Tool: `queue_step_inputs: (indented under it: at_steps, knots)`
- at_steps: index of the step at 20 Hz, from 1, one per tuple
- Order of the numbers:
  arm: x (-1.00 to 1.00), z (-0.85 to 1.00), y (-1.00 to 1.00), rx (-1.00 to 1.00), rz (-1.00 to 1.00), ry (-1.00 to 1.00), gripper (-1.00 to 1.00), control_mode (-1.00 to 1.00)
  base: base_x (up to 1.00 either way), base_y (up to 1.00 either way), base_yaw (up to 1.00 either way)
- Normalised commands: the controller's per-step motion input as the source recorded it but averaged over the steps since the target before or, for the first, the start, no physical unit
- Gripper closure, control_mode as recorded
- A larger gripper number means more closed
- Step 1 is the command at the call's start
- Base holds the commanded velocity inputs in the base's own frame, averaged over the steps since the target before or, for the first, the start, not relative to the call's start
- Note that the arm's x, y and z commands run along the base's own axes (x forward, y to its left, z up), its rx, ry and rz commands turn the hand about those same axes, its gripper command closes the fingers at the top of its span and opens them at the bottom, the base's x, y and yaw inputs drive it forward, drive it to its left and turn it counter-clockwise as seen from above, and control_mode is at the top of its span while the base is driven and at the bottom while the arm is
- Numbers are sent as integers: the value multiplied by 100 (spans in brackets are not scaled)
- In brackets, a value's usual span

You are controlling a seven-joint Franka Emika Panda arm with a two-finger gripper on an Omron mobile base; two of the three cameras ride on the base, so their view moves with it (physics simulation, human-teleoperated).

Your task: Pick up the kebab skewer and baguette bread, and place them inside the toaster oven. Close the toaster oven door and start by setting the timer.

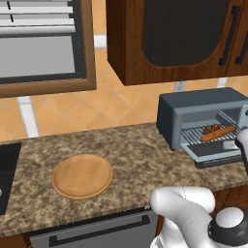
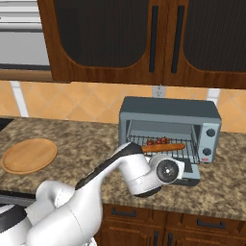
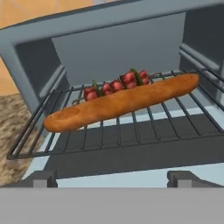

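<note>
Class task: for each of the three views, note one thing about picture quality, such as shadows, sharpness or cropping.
Left base view: flat, even light, the toaster oven cropped at the right edge. Right base view: soft shadow under the wall cabinets. Hand view: the baguette bread close and slightly soft, no glare.

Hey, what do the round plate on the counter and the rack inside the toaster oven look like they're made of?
The round plate looks like wood: matte, tan, faint grain. The rack in the toaster oven looks like metal wire: thin, dark grey parallel bars. Being rendered, both are guesses.
</note>
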Motion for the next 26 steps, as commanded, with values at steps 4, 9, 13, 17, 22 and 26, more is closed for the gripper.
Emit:
queue_step_inputs:
  at_steps: [4,9,13,17,22,26]
  knots:
    - [0,-19,-3,-10,9,-17,-100,-100,0,0,0]
    - [2,-5,-6,-14,6,-16,-100,-100,0,0,0]
    - [0,0,-4,-13,6,-12,-100,-100,0,0,0]
    - [16,0,-1,0,0,-3,-100,-100,0,0,0]
    - [24,-6,-8,1,0,-1,-100,-100,0,0,0]
    - [2,-28,-22,7,0,0,-100,-100,0,0,0]
